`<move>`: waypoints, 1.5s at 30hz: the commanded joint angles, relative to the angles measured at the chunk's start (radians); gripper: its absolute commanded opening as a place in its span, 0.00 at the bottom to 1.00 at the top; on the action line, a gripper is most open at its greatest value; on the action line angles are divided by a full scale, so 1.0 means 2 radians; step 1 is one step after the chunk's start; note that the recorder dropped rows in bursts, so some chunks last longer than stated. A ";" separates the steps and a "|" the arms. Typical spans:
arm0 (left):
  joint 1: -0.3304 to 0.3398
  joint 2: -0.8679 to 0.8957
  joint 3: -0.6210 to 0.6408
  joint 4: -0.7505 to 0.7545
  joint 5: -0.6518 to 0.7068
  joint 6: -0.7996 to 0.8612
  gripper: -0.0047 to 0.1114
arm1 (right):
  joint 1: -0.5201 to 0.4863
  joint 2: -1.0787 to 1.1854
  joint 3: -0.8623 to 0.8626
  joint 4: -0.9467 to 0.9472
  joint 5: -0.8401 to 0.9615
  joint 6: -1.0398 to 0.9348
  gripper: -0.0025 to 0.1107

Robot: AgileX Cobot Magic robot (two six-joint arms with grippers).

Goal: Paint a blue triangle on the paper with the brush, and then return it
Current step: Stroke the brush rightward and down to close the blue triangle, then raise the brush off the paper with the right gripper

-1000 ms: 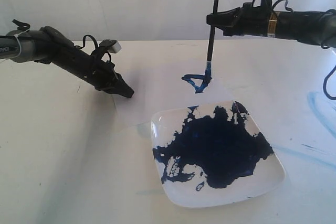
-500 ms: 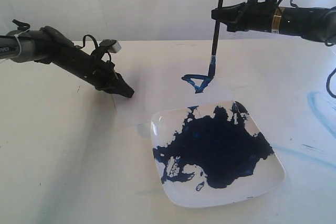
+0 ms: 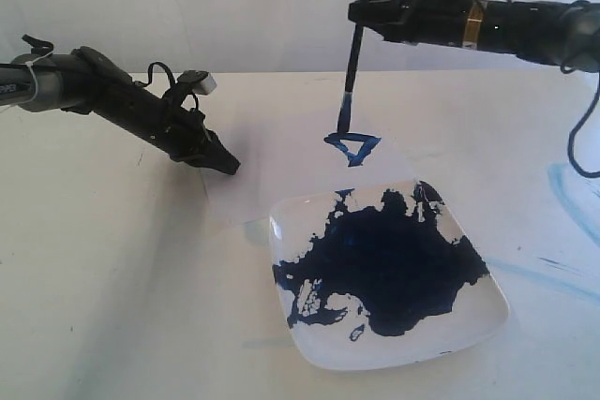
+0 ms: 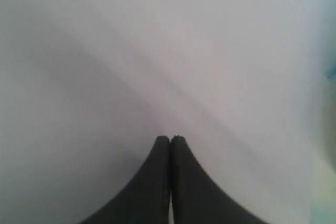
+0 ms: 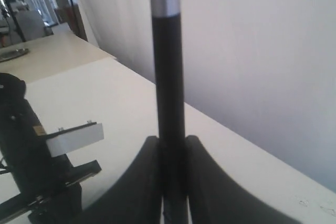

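One brush (image 5: 167, 66) pinched by right claw (image 5: 172, 141) up close, blue triangle (image 3: 353, 147) exterior-only

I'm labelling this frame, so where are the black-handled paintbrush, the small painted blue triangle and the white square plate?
black-handled paintbrush (image 3: 355, 53): exterior view, mid-handle.
small painted blue triangle (image 3: 364, 139): exterior view, top stroke.
white square plate (image 3: 323, 339): exterior view, bare near corner.

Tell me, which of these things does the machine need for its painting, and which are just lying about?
In use: brush, held by the right gripper; paper; blue triangle; plate of blue paint; left gripper at the paper's edge.
Lying about: pale blue smears on the table.
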 commanded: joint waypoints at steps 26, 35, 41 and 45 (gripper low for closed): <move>-0.001 -0.001 0.002 -0.009 0.009 0.003 0.04 | 0.094 -0.184 0.221 0.342 0.335 -0.250 0.02; -0.001 -0.001 0.002 -0.011 0.007 0.003 0.04 | 0.117 -0.187 0.259 0.597 0.347 -0.483 0.02; -0.001 -0.001 0.002 -0.011 0.007 0.003 0.04 | 0.117 -0.187 0.259 0.599 0.346 -0.470 0.02; -0.001 -0.001 0.002 -0.011 0.007 0.003 0.04 | 0.122 -0.182 0.259 0.614 0.336 -0.450 0.02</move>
